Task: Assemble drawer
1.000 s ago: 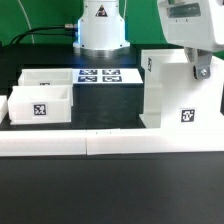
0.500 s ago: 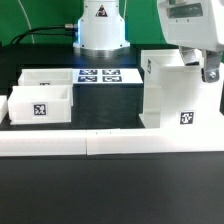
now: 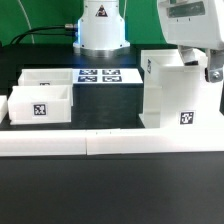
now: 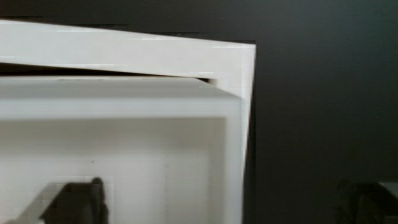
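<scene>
The tall white box housing [image 3: 175,100] stands upright at the exterior view's right, with a tag on its front. Two shallow white trays lie at the left, one in front [image 3: 40,105] and one behind [image 3: 45,78]. My gripper [image 3: 207,70] is at the housing's upper right corner. In the wrist view the housing's thin side wall [image 4: 231,130] runs between my fingers, and the gripper [image 4: 228,205] straddles it. One dark finger [image 4: 75,203] is inside the box; the other is hard to see against the black table. The jaws stand wide apart, not touching the wall.
The marker board [image 3: 100,75] lies flat to the right of the rear tray, in front of the robot base [image 3: 100,25]. A long low white border wall [image 3: 110,142] runs along the front. The black table [image 3: 110,190] lies in front of it.
My gripper has opened, over the housing's right edge. The housing has settled slightly; the trays have not moved.
</scene>
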`<state>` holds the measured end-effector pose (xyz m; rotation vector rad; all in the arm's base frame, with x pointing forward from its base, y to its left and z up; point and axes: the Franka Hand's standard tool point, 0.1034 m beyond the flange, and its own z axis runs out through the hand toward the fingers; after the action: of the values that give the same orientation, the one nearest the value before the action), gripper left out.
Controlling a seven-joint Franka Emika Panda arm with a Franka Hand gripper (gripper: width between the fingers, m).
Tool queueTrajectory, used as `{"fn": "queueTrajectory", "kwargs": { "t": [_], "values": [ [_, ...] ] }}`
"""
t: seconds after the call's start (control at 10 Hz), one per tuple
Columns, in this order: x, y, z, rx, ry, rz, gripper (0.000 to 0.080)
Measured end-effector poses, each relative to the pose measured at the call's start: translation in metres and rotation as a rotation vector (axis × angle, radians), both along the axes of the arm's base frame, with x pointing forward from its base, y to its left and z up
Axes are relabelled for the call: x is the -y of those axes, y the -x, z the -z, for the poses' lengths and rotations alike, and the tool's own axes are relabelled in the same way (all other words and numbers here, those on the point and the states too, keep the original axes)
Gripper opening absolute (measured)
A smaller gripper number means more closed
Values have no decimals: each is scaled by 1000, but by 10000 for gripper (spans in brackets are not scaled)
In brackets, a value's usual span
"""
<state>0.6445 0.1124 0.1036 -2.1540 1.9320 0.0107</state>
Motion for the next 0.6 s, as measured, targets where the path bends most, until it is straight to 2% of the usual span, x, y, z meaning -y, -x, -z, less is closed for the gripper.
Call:
{"fn": "queueTrajectory", "kwargs": {
  "t": [0.1, 0.2, 0.3, 0.4, 0.5, 0.6],
  "values": [
    [0, 0, 0, 2, 1, -8, 649],
    [4, 2, -10, 11, 8, -87, 649],
    [10, 4, -29, 30, 5, -136, 649],
    [16, 8, -42, 49, 9, -188, 649],
    [22, 10, -50, 74, 10, -202, 649],
    [24, 12, -48, 90, 11, -190, 649]
  ]
}}
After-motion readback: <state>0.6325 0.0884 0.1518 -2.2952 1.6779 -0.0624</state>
